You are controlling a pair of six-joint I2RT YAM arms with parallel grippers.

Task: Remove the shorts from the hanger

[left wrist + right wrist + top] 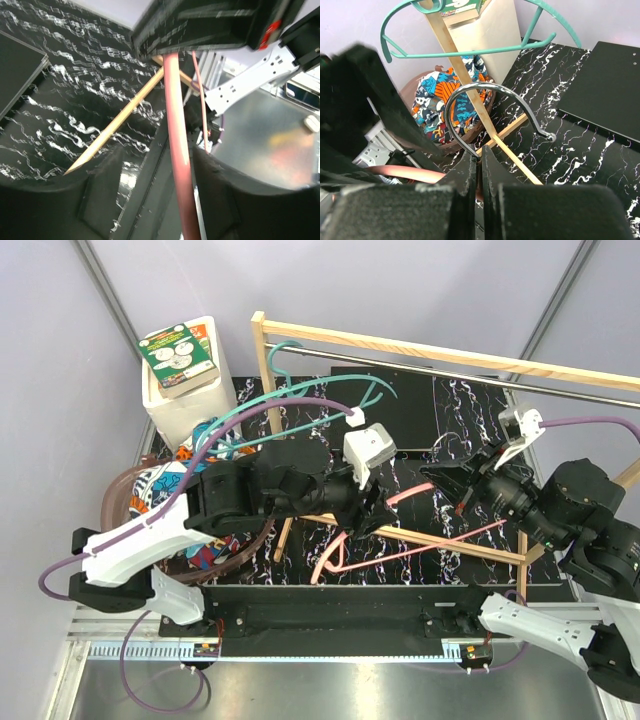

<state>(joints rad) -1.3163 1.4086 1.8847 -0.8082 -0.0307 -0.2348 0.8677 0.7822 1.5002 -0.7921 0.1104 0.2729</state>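
While the right gripper [479,160] is clenched on the chrome hook [485,90] of the pink hanger [340,555], the left gripper [175,165] stands released. Its two dark fingers [100,200] are apart, and the pink bar passes between them without a clear grip from either side. In the top view the two grippers meet near the centre of the frame, the left gripper [365,512] on the body of the hanger and the right gripper [445,485] at its hook end.

The long axis of the hanger runs about left to right across the middle of the top view, high over the black marbled mat [470,410]. I see no cloth on it in any view.

The shorts [165,490] lie well apart from both grippers, at the left edge of the top view, heaped in a brown basket [115,505]. In the right wrist view they show in the upper left part, behind the hook, as a teal, orange and white print [445,95].

So the shorts lie to the left of both end effectors, and the left arm is the nearer one to them. I judge that this hanger is already stripped, and that the next move concerns the hanger more than the shorts. A teal hanger [290,365] hangs bare on the wooden rack [400,340] at the top.
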